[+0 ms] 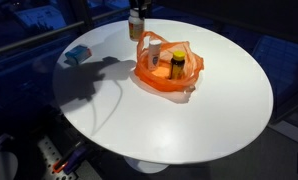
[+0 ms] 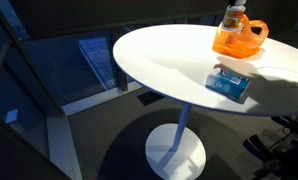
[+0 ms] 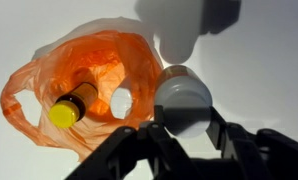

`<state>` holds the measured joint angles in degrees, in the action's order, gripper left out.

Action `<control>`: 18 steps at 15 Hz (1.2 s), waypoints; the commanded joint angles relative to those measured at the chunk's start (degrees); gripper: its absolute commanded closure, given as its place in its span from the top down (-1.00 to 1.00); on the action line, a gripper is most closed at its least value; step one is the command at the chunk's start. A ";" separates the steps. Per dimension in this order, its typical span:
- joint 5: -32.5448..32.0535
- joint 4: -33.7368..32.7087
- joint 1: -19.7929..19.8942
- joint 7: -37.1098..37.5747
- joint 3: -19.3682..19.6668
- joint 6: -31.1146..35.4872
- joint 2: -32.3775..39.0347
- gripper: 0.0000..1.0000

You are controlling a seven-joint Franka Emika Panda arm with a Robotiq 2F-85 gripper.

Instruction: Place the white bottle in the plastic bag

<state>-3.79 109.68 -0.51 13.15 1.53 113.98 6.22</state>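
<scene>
The white bottle sits between my gripper's two fingers, which are closed against its sides. In both exterior views the gripper holds the bottle upright at the far side of the table, just beside the orange plastic bag. The bag lies open on the table, left of the bottle in the wrist view. Inside it lies a brown bottle with a yellow cap. The bag and the held bottle also show in an exterior view.
The round white table ends close behind the bottle. A blue box lies on the table away from the bag; it also shows in an exterior view. A metal plate with holes shows at the lower left of an exterior view.
</scene>
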 commanded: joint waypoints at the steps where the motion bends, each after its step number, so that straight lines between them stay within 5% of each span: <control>1: 1.11 -3.86 2.01 -1.70 1.27 -4.00 -1.89 -0.61; 9: 0.66 -8.61 5.38 -1.25 4.03 -5.29 -2.62 -0.61; 18: -0.73 -3.37 7.63 -1.67 6.32 -3.15 -3.75 -0.61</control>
<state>-3.91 103.94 6.35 12.82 7.27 110.28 3.62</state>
